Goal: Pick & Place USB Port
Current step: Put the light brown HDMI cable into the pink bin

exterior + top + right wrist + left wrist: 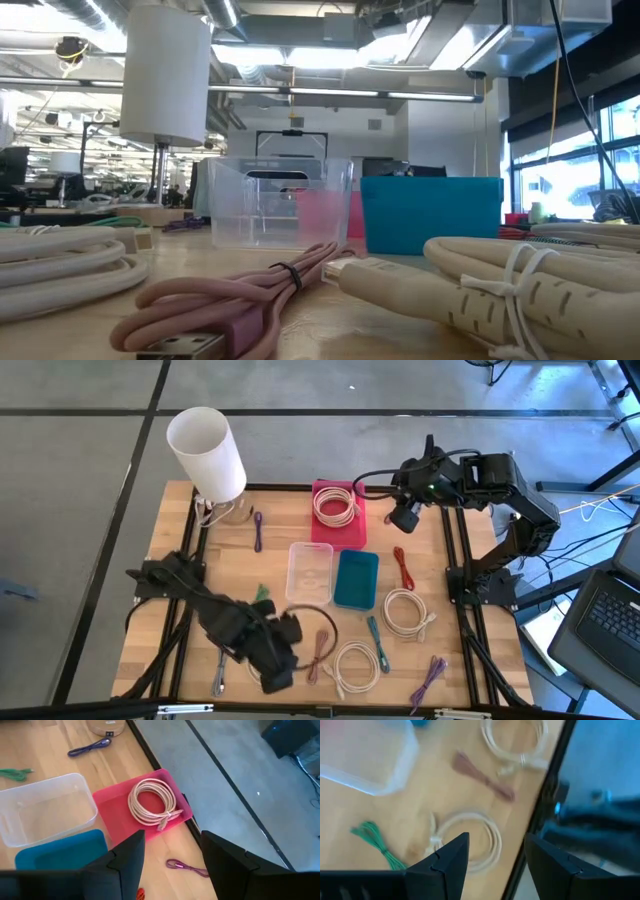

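Right tool (404, 520) hangs above the far right part of the tabletop (230, 560), fingers (125, 857) apart, nothing between them; just beside it toward the middle sits the pink bin (350, 532), holding one coiled cream cable (335, 506); right wrist view shows the same bin (112, 807) and coil (150, 801) just ahead of the tool, with a clear bin (45, 812) and a teal bin (60, 852) alongside, a purple cable (187, 867) on the tabletop close to the fingers and another purple cable (90, 747) farther off

Left tool (277, 665) is over the near left area of the tabletop, fingers (447, 860) apart and empty; just ahead of it in the left wrist view lies a white coiled cable (470, 837), a green cable (377, 842) to one side, a pinkish-brown bundled cable (482, 782) and another white coil (515, 742) beyond; in the high view the pinkish bundle (320, 655) and a white coil (355, 665) lie just beside this tool, toward the right arm

Clear bin (310, 572) and teal bin (356, 578) stand side by side, touching or nearly so, between the two tools; a red cable (403, 568) lies near the right tool; a white lamp (206, 452) stands at the far left corner

Low view: pink USB cable (240, 300) with its plug nearest the camera, thick cream cable (480, 285) beside it
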Action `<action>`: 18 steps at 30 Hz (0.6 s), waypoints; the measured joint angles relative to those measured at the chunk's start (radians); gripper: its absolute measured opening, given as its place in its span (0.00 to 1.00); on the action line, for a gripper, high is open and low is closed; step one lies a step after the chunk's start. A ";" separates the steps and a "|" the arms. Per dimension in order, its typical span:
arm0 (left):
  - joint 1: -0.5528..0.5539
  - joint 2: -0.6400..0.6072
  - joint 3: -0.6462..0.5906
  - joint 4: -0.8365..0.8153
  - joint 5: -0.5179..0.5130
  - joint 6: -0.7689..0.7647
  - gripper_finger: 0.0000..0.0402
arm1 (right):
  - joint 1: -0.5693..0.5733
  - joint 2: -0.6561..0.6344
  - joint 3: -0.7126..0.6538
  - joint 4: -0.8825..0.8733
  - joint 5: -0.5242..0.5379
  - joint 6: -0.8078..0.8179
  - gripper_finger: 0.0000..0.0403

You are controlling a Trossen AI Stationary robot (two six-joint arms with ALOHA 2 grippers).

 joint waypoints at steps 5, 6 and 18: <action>-0.001 0.021 0.000 0.000 -0.005 0.052 0.45 | 0.000 -0.028 0.000 0.000 -0.039 0.011 0.49; -0.005 0.013 0.000 0.000 -0.028 0.053 0.45 | 0.002 -0.036 0.000 0.000 -0.043 0.021 0.49; -0.105 -0.495 -0.504 -0.003 -0.247 -0.262 0.21 | 0.006 -0.101 0.000 0.000 -0.059 0.084 0.49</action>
